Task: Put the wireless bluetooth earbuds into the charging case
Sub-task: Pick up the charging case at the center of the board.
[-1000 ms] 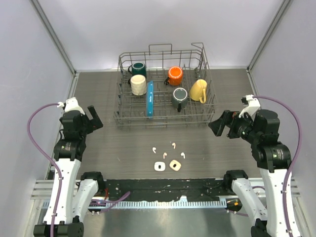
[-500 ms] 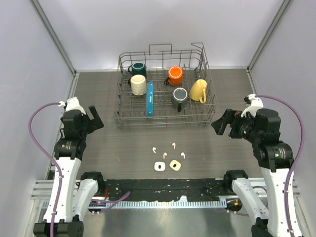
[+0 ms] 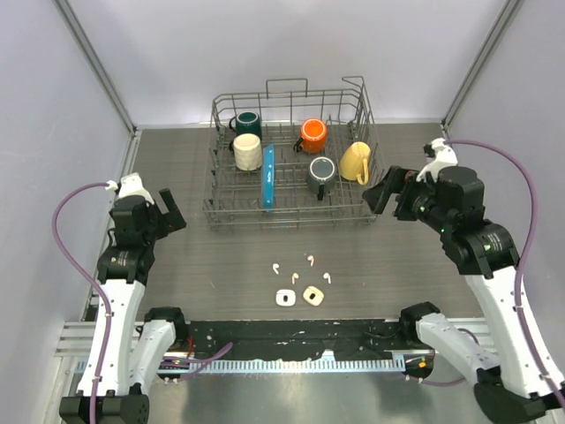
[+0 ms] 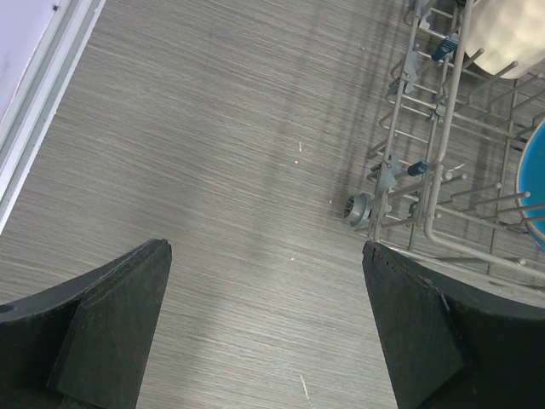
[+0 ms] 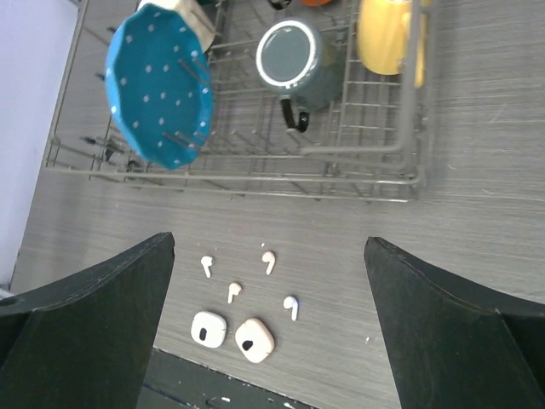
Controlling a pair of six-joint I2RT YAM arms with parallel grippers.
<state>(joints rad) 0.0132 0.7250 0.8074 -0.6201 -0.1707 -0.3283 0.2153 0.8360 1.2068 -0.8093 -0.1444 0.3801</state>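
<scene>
at the table's front edge a white charging case and a beige charging case are set side by side, four earbuds scattered just beyond. the left gripper and right gripper are held wide open, empty, well apart from them. such tiny stems could be flicked away or pinched crooked, colours mismatched, or the dish rack clipped.

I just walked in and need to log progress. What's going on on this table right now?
Nothing is being handled yet. Both arms hang above the table, the left gripper and right gripper open and empty. The four earbuds lie loose near the front edge, with a white case and a beige case just in front of them. No earbud is in a case. The right gripper hovers by the dish rack.
</scene>
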